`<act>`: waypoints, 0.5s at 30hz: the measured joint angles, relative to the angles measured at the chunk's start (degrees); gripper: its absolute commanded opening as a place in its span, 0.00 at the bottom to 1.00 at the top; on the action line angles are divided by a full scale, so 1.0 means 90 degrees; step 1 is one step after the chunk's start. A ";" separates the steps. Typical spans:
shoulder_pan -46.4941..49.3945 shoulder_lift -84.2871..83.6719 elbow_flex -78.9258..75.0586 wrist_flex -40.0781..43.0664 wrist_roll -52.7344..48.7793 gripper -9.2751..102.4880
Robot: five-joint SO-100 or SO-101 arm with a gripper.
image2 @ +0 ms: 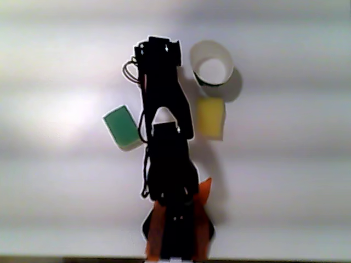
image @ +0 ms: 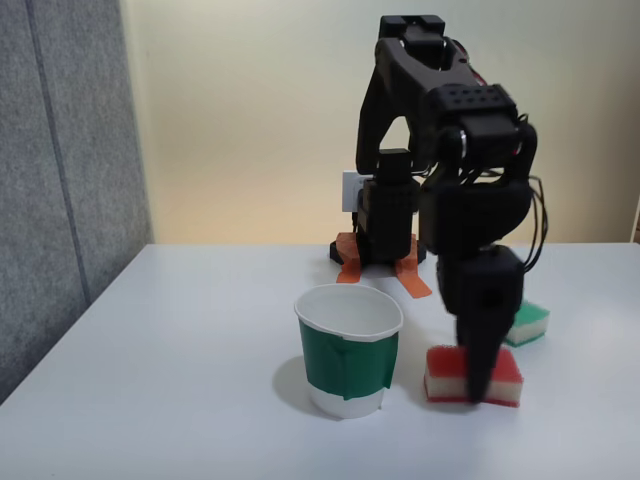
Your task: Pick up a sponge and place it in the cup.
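Fixed view: the black arm is bent down over the table with its gripper [image: 482, 385] lowered onto the red-topped sponge [image: 505, 376], one dark finger [image: 483, 360] standing in front of the sponge's near face. The other finger is hidden behind it, so I cannot tell how wide the jaws stand or whether they have closed on the sponge. The sponge rests flat on the white table [image: 180, 400], so this looks like the grasping step, with the lift not yet made.

The sponge is a small block with a red scouring top, a white middle and a thin red base. It lies just to the right of the green-banded paper cup [image: 349, 350] in this view, near it but apart. A green-topped sponge [image: 529, 322] lies behind it.

In the other view, from above, the arm covers the red sponge; the cup [image2: 208, 53] stands open-mouthed beside the gripper end, with a yellow sponge [image2: 210, 116] just below it.

Next, I judge, comes a firm squeeze, a lift clear of the cup's rim, and a short sideways carry over its mouth.
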 measured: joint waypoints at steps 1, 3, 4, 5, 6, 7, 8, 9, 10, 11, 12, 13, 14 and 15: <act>0.0000 -0.0029 -0.0029 0.0078 0.0010 0.22; -0.0020 -0.0029 -0.0049 0.0107 0.0049 0.12; -0.0049 -0.0029 -0.0049 0.0166 0.0029 0.08; -0.0078 -0.0029 -0.0049 0.0215 0.0059 0.08; -0.0088 -0.0029 -0.0049 0.0264 0.0059 0.08; -0.0088 -0.0029 -0.0049 0.0322 0.0059 0.08; -0.0088 -0.0029 -0.0020 0.0322 0.0059 0.08; -0.0078 -0.0029 0.0000 0.0332 0.0059 0.08; -0.0107 0.0010 0.0000 0.0332 0.0059 0.08; -0.0137 0.0059 0.0000 0.0342 0.0059 0.08; -0.0166 0.0088 0.0000 0.0342 0.0059 0.08; -0.0176 0.0156 0.0000 0.0342 0.0059 0.08; -0.0176 0.0195 0.0010 0.0381 0.0049 0.08; -0.0176 0.0273 0.0010 0.0449 0.0049 0.08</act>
